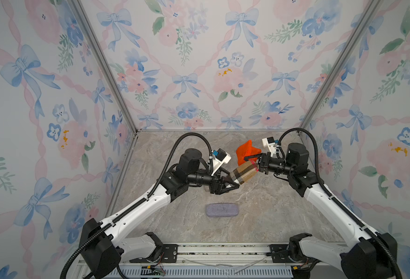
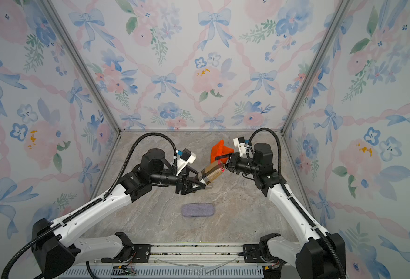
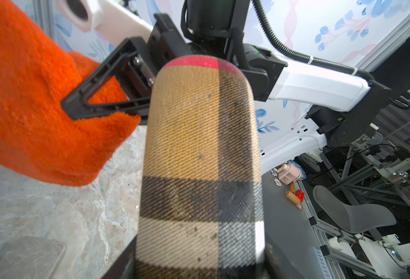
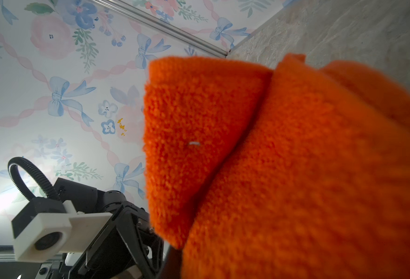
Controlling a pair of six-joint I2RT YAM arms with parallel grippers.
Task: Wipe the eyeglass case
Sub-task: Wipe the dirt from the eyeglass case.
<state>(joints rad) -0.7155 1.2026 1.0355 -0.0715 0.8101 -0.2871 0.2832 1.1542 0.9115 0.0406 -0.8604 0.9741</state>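
Eyeglass case (image 1: 244,172), in tan plaid with a red end, is up off the table (image 1: 175,217), tilted, spanning the gap between our two arms near the middle of the workspace; both top views show it there (image 2: 211,172). Below and nearer the robot's base, a grey oblong case (image 1: 222,210) lies flat on the marble surface, well apart from both arms. An orange cloth (image 1: 246,149) hangs bunched just beside the plaid case's red end, on its far side. From the left wrist view the cloth (image 3: 30,96) fills the space next to the case (image 3: 199,157), and we cannot tell whether the two touch. From the right wrist view the cloth (image 4: 271,169) blocks nearly everything ahead, hiding the case. Our left gripper (image 1: 234,180) is clamped on the case's lower end, its jaws drawn in tight against the fabric. Our right gripper (image 1: 248,159) is pinched closed on a fold of the cloth, one black finger (image 3: 97,96) pressed into the pile, and its body sits close up against the red end.
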